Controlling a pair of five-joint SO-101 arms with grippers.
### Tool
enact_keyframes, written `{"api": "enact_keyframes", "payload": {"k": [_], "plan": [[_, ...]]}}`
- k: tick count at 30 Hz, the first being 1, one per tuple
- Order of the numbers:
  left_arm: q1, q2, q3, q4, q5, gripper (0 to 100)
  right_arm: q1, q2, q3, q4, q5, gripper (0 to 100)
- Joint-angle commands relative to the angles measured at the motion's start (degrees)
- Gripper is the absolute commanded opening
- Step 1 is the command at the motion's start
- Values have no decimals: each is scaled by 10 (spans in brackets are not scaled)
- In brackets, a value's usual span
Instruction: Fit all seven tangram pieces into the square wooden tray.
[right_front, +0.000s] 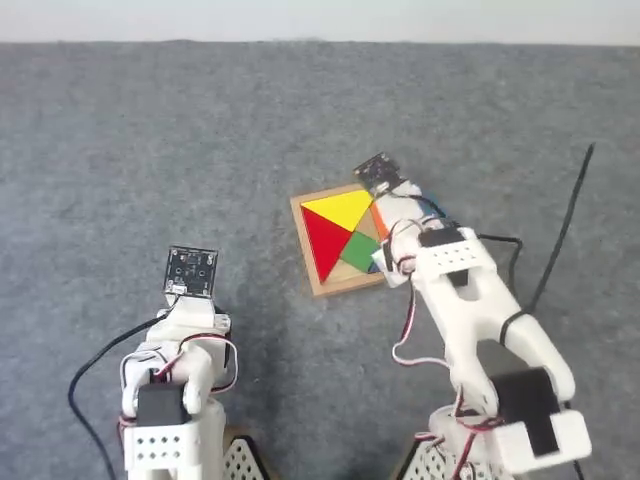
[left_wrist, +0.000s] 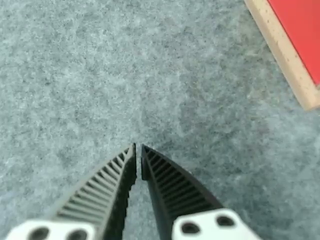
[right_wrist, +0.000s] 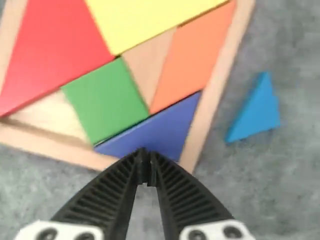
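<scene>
On the left, the left end effector (left_wrist: 138, 150) is held low over the grey felt-like counter (left_wrist: 75, 60). Its ridged black jaws are closed to a hairline with nothing between them. It is judged to be parked well apart from the work so that room is left for the other arm.

Toward the middle, the square wooden tray (right_front: 345, 285) lies corner-on upon the counter. Seated in it are a large red triangle (right_wrist: 50, 50), a large yellow triangle (right_wrist: 145, 20), a green square (right_wrist: 105, 100), an orange slanted piece (right_wrist: 195, 60) and a dark blue piece (right_wrist: 160, 132), each set against its neighbours. Two bare gaps are seen, one between green, yellow and orange, and one beside the red triangle at the rim.

On the right, the right end effector (right_wrist: 146, 152) is poised at the tray's rim by the dark blue piece. Its jaws are shut and empty, probably for nudging rather than gripping. A small light blue triangle (right_wrist: 255, 110) lies on the counter just outside the rim, where it can readily be fetched for a gap.
</scene>
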Motion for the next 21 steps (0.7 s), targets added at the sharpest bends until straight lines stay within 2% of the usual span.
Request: {"api": "enact_keyframes", "payload": {"k": [1,6,8,15,21], "plan": [[1,-10,-7,2,0,21,13,6,-50,-11,-4,7],[1,-10,-7,2,0,21,22,-23,-62,-10,-8,9],[1,-10,-7,2,0,21,29,-32,-82,-8,-33,13],[1,-10,-7,2,0,21,51,54,-186,46,-47,211],[1,-10,-7,2,0,21,69,175,-272,51,-46,190]]}}
